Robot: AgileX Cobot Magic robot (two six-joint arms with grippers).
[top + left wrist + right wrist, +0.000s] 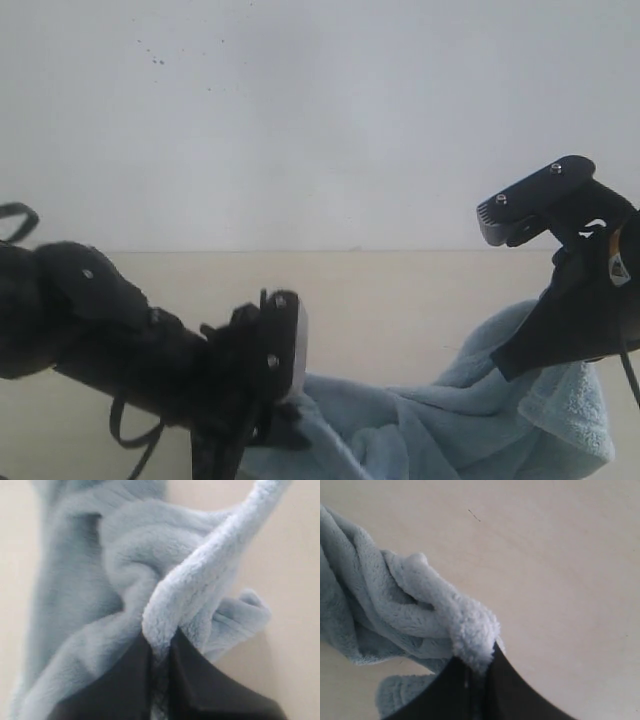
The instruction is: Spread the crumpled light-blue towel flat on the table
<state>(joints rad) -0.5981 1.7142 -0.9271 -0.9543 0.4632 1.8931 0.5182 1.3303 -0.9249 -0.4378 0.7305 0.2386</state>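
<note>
In the exterior view, the towel (430, 430) lies bunched and creased on the tabletop (400, 300), low in the scene, with bare surface running from it back to the wall (320, 120). The left hand (278, 418) sits at the towel's left end, its tip sunk into the cloth. The right hand (530, 350) comes down on the towel's opposite end, where the cloth rises toward it in a raised fold. From here I cannot tell how either hand's jaws stand, since the cloth and the arms hide them.

In the left wrist view, the left hand (161, 680) is clamped on the towel (100, 580). A thick rolled edge of the fluffy cloth is pinched between the two dark fingers (115, 690) and stands up out of them, running away from the hand. More of the towel is heaped in folds beyond and beside that edge, and pale tabletop (295, 580) shows on either side of it.

In the right wrist view, the right hand (477, 692) is likewise closed on the towel (395, 605). A fuzzy rim of cloth is squeezed between its dark fingers (520, 697) and bulges just above them. The rest of the towel trails off to one side in loose folds, resting on the tabletop (560, 580).
</note>
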